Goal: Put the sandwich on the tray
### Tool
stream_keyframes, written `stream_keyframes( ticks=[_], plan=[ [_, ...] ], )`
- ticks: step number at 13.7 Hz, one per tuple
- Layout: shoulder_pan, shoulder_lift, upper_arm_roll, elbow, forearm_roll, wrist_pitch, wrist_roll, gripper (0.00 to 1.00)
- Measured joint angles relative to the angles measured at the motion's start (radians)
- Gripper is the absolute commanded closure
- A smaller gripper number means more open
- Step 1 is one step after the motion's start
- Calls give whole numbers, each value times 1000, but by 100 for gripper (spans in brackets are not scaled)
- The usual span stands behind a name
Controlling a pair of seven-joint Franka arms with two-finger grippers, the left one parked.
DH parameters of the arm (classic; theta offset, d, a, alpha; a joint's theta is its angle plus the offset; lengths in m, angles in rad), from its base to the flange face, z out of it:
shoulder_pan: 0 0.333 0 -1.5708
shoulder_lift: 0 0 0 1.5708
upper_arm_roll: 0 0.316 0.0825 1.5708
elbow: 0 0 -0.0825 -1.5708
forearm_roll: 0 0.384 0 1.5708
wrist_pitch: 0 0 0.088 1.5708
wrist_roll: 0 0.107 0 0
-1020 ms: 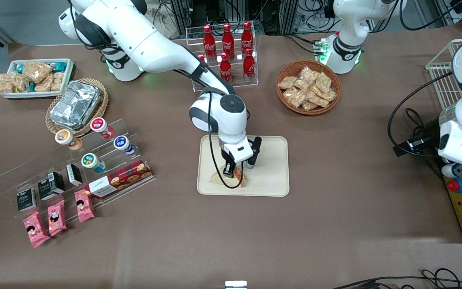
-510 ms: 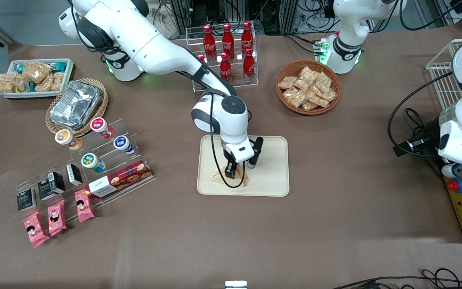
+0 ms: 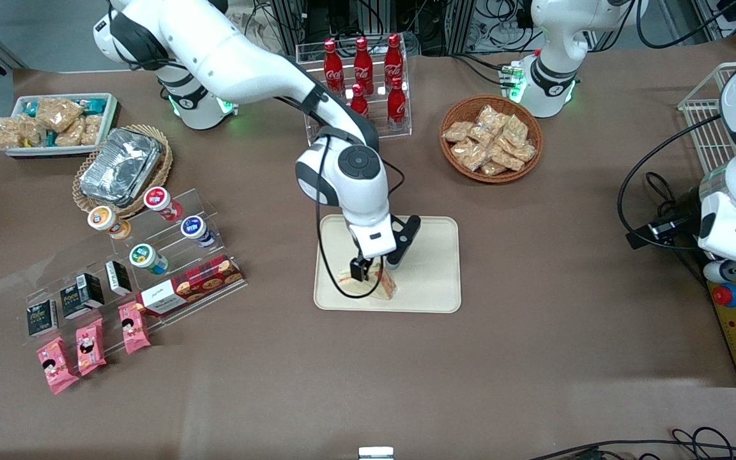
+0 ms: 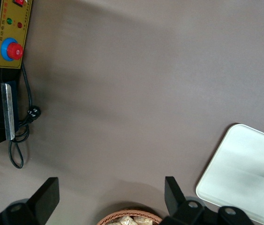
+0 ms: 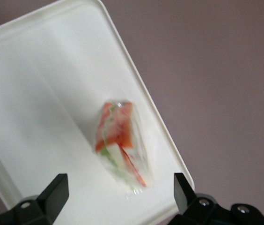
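**Operator:** Where's the sandwich right now?

**Observer:** Your sandwich [image 3: 373, 285] is lying on the tray [image 3: 432, 268], in the part of the tray nearest the front camera and toward the working arm's end. In the right wrist view you can see the sandwich [image 5: 120, 145] flat on the tray [image 5: 38, 93], close to one long rim, with its red and green layers showing through the clear wrap.

**Operator:** And the gripper?

**Observer:** Your gripper [image 3: 377, 265] hangs well above the sandwich, over the tray. Its jaws are spread wide and hold nothing; in the wrist view your fingertips [image 5: 57, 187] stand well apart on either side of the sandwich, not touching it.

**Operator:** Anything close by?

**Observer:** You have a basket of snack packets [image 3: 490, 138] farther from the front camera, toward the parked arm's end, and a rack of red bottles [image 3: 361, 70] farther back still.
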Motion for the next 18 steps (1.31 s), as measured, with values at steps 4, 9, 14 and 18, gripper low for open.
stream_keyframes(
  ticks=[4,9,14,18],
  plan=[
    [-115,-87,-7,-4,136,-87,30,0],
    [-249,-173,-9,-9,142,-157,32,0],
    [-380,-308,-30,-8,145,-328,26,0],
    [-529,-404,-35,-10,204,-479,25,0]
  ],
)
